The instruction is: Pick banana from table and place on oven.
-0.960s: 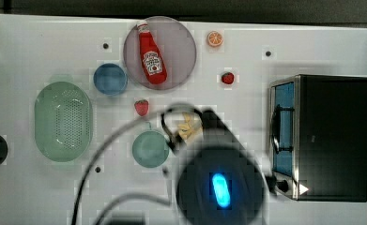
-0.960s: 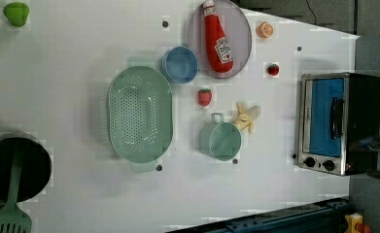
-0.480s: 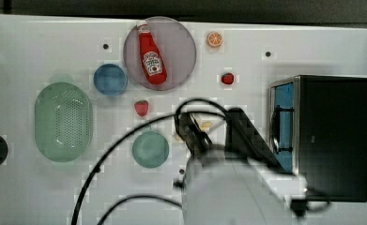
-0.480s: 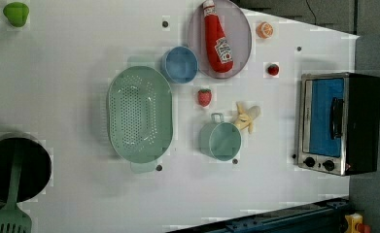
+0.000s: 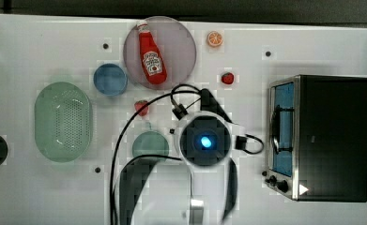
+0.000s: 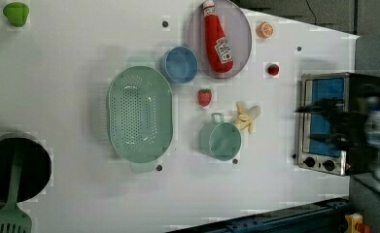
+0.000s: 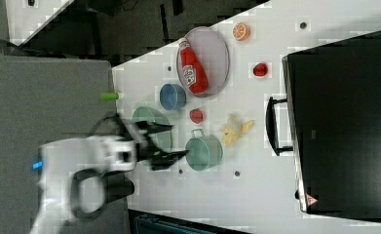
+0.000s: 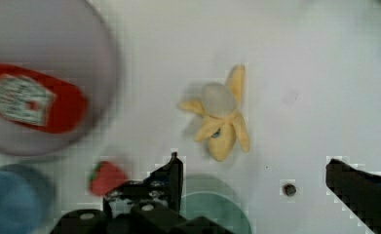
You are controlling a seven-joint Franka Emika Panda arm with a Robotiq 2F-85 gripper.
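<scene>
- Small pale yellow peeled toy banana (image 8: 220,119) lies on the white surface (image 6: 71,194), just beside the teal cup (image 6: 220,141).
- Black jaws spread wide, empty, banana ahead of them, untouched.

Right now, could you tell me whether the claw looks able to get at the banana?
Probably yes: the claw is open, the banana lies bare on the table, apart from the teal cup.

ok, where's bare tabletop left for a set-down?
Free: the white table between the green lime and mint perforated colander, and the strip below the colander and teal cup in the left view. Crowded: around the peeled yellow toy banana, strawberry and ketchup plate.
</scene>
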